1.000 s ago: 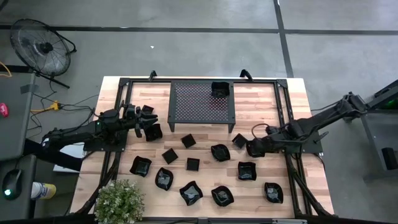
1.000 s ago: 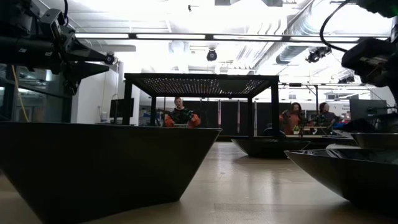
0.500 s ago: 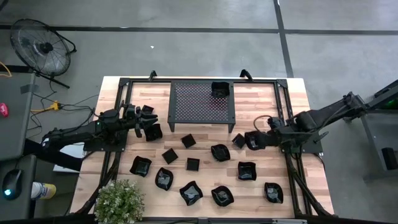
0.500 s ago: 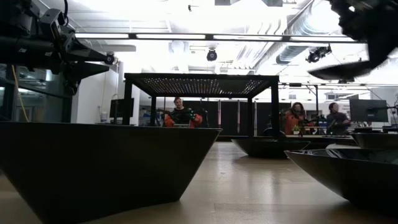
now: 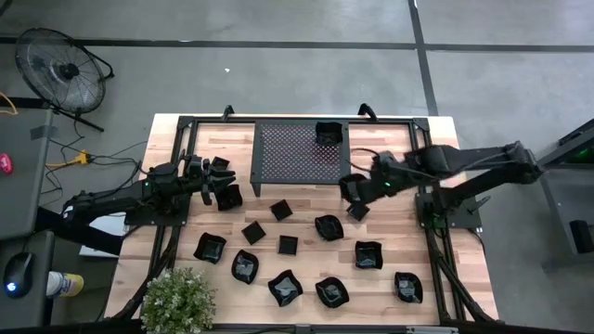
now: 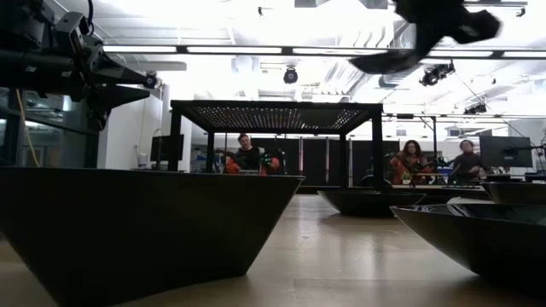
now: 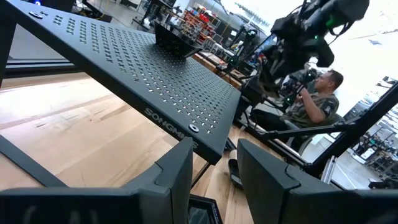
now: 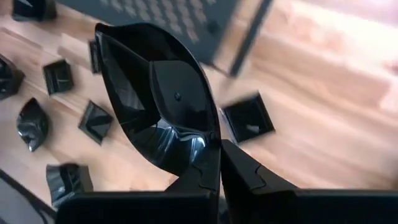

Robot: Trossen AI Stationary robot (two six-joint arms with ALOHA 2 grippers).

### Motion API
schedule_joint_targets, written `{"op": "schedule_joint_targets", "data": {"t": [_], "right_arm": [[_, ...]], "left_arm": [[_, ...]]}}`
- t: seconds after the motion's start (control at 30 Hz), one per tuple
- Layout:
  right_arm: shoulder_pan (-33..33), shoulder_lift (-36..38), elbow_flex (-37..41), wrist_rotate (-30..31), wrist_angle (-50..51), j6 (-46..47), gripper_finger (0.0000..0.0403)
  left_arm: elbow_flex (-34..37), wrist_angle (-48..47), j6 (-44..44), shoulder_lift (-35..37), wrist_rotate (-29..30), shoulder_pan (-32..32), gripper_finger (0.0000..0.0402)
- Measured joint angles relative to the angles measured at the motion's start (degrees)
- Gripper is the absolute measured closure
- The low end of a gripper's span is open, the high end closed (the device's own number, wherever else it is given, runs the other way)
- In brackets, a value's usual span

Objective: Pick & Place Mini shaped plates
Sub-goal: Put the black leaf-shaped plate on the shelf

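The right gripper (image 5: 354,188), clamped on a glossy black wavy-rimmed mini plate (image 8: 158,99), hangs by the black perforated metal rack's (image 5: 302,153) right edge; release only once level above its top.

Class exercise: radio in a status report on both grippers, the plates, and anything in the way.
Right gripper shut on a plate, lifted by the rack corner. Left gripper waiting at table's left, holding nothing visible. One plate on rack. Path clear.
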State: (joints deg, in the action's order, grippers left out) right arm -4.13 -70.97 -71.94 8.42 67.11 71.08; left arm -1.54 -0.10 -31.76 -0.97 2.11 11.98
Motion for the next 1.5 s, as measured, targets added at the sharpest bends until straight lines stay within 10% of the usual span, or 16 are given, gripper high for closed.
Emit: {"op": "schedule_joint_targets", "data": {"t": [0.5, 1.5], "right_arm": [[11.69, -17.43, -9.0, -8.3, -19.54, -13.09, 0.0403], [15.43, -23.64, -8.98, -7.5, -28.98, 0.69, 0.0403]], "left_arm": [[0.02, 0.0, 0.01, -0.02, -0.02, 0.0, 0.0277], [0.01, 0.0, 0.0, -0.01, -0.04, 0.0, 0.0277]]}}
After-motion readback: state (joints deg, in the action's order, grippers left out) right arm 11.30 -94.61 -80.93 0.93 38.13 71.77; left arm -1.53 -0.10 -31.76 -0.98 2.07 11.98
